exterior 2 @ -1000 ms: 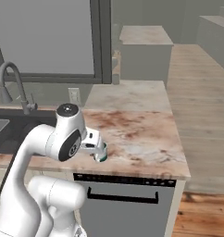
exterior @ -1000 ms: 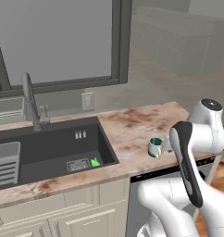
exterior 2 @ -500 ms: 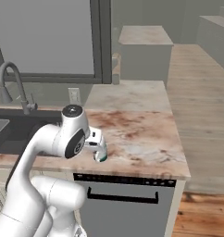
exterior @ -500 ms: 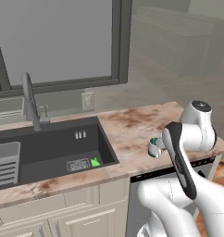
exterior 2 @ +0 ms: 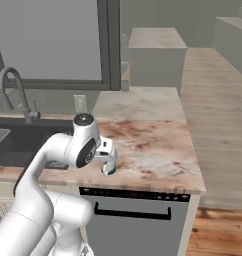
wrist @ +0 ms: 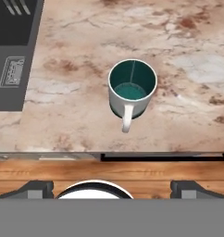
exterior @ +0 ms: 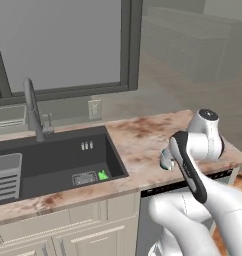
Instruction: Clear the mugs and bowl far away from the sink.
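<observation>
I am lining up on the teal mug (wrist: 132,88), which is standing upright on the marbled counter (wrist: 188,51) near its front edge, a little way to the right of the sink (exterior: 58,162) and apart from it. Looking down through the hand view, I am seeing the mug's open mouth almost centred, its pale handle pointing toward the counter's front edge and toward me. The gripper (wrist: 113,189) is hanging above it with its two dark tips spread as wide as they go, holding nothing. In the right base view the mug (exterior 2: 109,169) is peeking out just below the wrist. I judge this to be the approach for picking up the first mug, with nothing yet lifted. Next I am planning to descend straight over it so the tips straddle the rim or body, keeping clear of the handle, then close and carry it further along the counter, away from the basin. The risk I am watching is nudging the mug toward the edge on the way down.
</observation>
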Available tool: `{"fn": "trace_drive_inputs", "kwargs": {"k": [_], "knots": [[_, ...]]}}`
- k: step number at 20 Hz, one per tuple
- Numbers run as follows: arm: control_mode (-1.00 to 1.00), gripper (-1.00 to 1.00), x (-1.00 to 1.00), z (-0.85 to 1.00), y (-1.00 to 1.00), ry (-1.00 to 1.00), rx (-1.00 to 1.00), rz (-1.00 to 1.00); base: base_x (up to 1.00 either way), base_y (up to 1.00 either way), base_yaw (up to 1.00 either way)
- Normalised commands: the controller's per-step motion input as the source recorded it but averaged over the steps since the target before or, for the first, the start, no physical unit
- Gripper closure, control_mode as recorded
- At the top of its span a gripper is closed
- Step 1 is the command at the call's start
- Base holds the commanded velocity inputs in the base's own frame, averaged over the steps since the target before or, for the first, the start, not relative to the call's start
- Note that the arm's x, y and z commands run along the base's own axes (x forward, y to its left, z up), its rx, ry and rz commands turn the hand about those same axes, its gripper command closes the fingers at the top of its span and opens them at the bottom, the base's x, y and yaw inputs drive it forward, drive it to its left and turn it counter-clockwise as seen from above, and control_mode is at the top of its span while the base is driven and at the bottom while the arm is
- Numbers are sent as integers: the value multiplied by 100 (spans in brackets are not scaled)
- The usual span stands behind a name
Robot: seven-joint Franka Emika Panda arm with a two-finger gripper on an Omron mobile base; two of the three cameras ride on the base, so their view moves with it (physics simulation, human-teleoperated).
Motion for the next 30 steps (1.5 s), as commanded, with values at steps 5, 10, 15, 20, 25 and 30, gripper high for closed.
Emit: {"fn": "trace_drive_inputs", "kwargs": {"k": [5, 10, 15, 20, 25, 30], "knots": [[-100, -100, 24, -33, 0, 3, 0, 0, 0, 0, 0], [-100, -100, 14, -35, -7, 2, 0, 0, 0, 0, 0], [-100, -100, 9, -31, -13, 0, 0, 0, 0, 0, 0], [-100, -100, 16, -26, -4, 0, 0, 0, 0, 0, 0], [-100, -100, 24, -24, 0, 0, 0, 0, 0, 0, 0], [-100, -100, 20, -14, 0, 0, 0, 0, 0, 0, 0]]}}
